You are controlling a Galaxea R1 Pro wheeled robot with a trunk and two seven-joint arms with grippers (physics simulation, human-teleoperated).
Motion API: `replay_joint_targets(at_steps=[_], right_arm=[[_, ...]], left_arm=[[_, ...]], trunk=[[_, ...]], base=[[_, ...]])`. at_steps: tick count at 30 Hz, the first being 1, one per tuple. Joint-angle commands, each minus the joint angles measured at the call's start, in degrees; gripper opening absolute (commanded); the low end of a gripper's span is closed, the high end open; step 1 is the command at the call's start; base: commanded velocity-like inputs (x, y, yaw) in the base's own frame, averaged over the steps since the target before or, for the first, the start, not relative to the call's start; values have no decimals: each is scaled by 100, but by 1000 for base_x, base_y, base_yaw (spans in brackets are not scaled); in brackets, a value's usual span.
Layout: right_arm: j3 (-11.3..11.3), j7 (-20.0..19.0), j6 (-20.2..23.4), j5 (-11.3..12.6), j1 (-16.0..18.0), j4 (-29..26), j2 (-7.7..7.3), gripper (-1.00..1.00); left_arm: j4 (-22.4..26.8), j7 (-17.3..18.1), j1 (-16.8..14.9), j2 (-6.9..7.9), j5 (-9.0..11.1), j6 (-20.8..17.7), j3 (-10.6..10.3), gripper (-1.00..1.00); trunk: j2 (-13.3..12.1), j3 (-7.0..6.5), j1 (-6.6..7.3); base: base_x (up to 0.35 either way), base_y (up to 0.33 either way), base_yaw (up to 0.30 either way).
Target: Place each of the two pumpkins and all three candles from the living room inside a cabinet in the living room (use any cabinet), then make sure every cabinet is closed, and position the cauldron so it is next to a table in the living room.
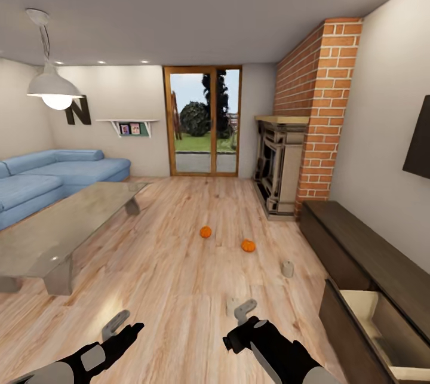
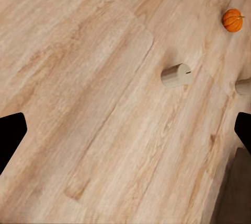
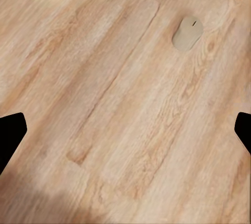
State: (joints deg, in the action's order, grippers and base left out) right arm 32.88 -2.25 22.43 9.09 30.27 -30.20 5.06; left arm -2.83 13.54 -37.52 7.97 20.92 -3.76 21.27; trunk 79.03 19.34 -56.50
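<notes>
Presently, the long low dark brown wooden cabinet point(image 1: 382, 264) along the right wall has one front compartment point(image 1: 382, 318) pulled open, its pale interior holding nothing visible. On the light wood-plank floor point(image 1: 179, 276) sit two small bright orange ribbed pumpkins point(image 1: 205, 232) point(image 1: 248, 245), well apart, with one stubby beige cylindrical candle point(image 1: 288, 269) upright to the right of them and another point(image 1: 233, 305) just past the right gripper point(image 1: 240, 325). Both the left gripper point(image 1: 122, 330) and the right one hang released and empty above the floor, with the glossy grey-brown low coffee table point(image 1: 65, 223) to the left.
</notes>
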Motion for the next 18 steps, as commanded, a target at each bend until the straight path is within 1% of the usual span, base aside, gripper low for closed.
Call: replay_joint_targets(at_steps=[1, 8, 13, 18], right_arm=[[26, 18, 25, 57, 5, -8, -5, 100], [32, 20, 25, 57, 5, -7, -5, 100], [234, 27, 25, 57, 5, -6, -5, 100], [260, 31, 25, 57, 5, -6, -5, 100]], left_arm=[[-16, 26, -9, 3, 61, -19, 0, 100], [-16, 26, -9, 3, 61, -19, 0, 100], [-16, 26, -10, 3, 61, -19, 0, 100], [-16, 26, -10, 3, 61, -19, 0, 100]], trunk=[[4, 7, -3], [4, 7, -3], [4, 7, -3], [4, 7, -3]], base=[[294, -179, 222], [294, -179, 265], [294, -179, 288], [294, -179, 290]])
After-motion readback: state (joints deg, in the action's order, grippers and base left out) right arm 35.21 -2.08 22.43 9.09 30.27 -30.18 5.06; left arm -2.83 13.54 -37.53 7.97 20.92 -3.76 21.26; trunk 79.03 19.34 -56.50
